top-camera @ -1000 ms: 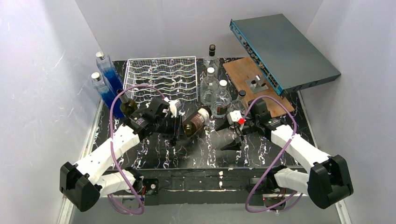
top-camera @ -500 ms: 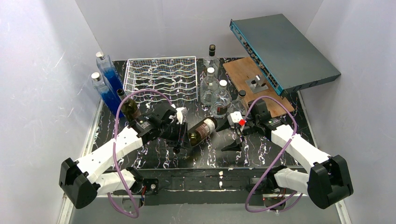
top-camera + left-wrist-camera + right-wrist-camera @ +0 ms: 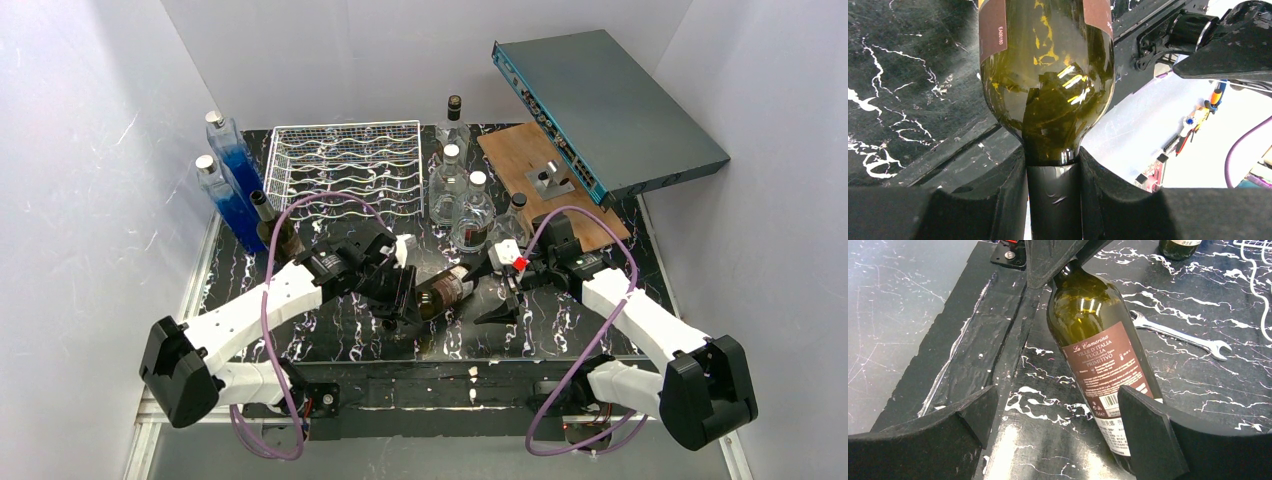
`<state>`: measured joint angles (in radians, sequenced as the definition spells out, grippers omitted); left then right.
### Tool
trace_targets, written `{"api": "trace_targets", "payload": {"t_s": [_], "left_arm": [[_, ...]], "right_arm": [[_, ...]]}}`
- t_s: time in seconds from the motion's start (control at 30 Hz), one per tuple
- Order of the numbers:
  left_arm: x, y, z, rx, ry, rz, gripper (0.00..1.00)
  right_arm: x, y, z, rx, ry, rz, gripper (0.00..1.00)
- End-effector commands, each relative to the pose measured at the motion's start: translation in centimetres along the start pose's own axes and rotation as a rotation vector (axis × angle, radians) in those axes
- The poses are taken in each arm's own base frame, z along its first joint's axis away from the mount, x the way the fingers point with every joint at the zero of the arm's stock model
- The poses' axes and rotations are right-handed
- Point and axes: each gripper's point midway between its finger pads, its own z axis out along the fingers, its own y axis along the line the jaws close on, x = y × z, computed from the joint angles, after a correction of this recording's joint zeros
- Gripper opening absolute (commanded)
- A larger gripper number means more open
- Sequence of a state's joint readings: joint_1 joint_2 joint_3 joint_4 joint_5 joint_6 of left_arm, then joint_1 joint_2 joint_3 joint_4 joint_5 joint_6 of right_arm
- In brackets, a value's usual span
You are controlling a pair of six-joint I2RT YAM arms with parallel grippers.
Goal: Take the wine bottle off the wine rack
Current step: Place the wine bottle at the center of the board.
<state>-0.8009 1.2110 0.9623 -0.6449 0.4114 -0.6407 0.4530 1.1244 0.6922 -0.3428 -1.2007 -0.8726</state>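
The dark green wine bottle [image 3: 445, 290] with a brown label lies nearly level, low over the table in front of the wire wine rack [image 3: 345, 165], which holds no bottle. My left gripper [image 3: 405, 302] is shut on the bottle's black-capped neck [image 3: 1053, 200]; the bottle's shoulder [image 3: 1048, 85] fills the left wrist view. My right gripper [image 3: 487, 290] is open at the bottle's base end. In the right wrist view the bottle's base end shows between the fingers, partly hidden behind the right finger [image 3: 1148, 435].
Two blue bottles [image 3: 225, 170] and a dark upright bottle [image 3: 275, 235] stand left of the rack. Clear glass bottles [image 3: 460, 195] stand to its right, beside a wooden board [image 3: 545, 180] and a grey box [image 3: 605, 105]. A wrench [image 3: 1180, 335] lies on the table.
My left gripper has carried the bottle to the right and toward the near edge, away from the rack, bringing its base close to the right gripper. The right arm has stayed put.
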Motion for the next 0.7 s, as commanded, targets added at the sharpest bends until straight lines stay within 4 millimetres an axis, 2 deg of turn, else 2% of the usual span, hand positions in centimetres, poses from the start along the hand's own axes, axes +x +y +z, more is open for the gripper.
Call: {"api": "trace_targets", "payload": {"t_s": [0.0,0.37,0.67], "left_arm": [[-1.6,-4.1,-1.5,0.135,-0.039,0.071,0.0],[-1.4,-5.9,-0.6,0.165,0.046,0.083,0.0],[-1.6,-7.2,-0.1,0.195,0.09,0.085,0.0]], "right_arm": [[-1.6,-0.2,-0.1,-0.007,-0.02,-0.067,0.98],[-0.6,-1.0,0.0,0.029,0.026,-0.099,0.99],[1.0,-1.1,0.3,0.036,0.075,-0.135,0.98]]}}
